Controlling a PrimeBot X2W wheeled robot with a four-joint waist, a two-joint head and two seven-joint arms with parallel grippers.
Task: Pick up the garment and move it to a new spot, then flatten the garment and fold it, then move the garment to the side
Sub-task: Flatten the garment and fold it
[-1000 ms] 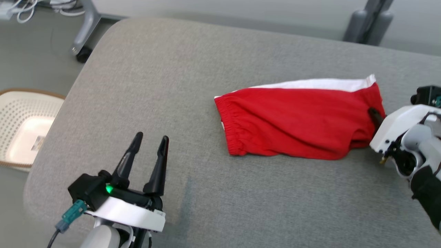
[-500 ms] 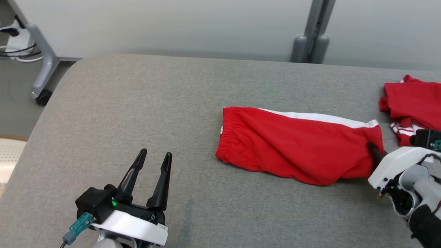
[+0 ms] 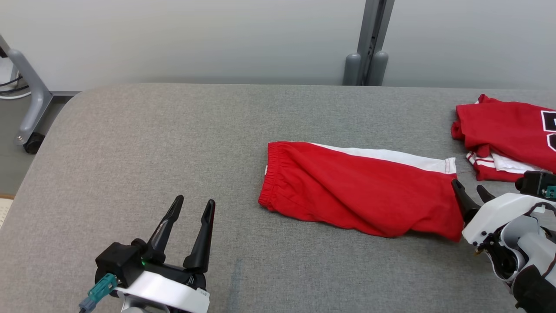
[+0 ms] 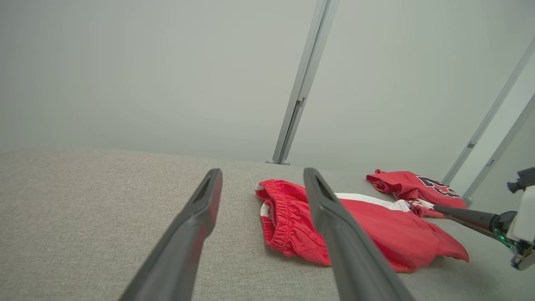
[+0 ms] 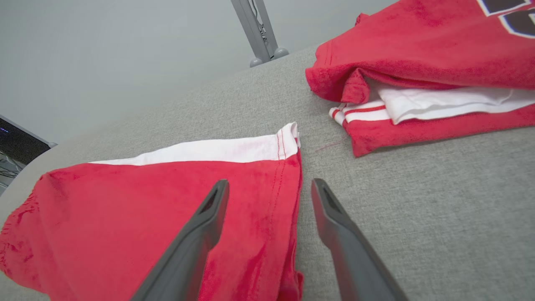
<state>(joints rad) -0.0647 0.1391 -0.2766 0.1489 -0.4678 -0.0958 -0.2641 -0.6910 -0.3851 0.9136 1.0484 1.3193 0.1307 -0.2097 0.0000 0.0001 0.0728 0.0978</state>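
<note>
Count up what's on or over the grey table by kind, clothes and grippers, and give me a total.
Red shorts with a white stripe: 1
Red jersey with a dark number: 1
Grippers: 2 (left gripper, right gripper)
Total: 4

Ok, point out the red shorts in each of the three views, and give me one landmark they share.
Head view: the red shorts lie right of centre, waistband to the left.
Left wrist view: the red shorts lie low, right of centre, waistband nearest the camera.
Right wrist view: the red shorts spread over the lower left, white stripe along the upper edge.
Shared landmark: the red jersey, just beyond the shorts' hem end.
</note>
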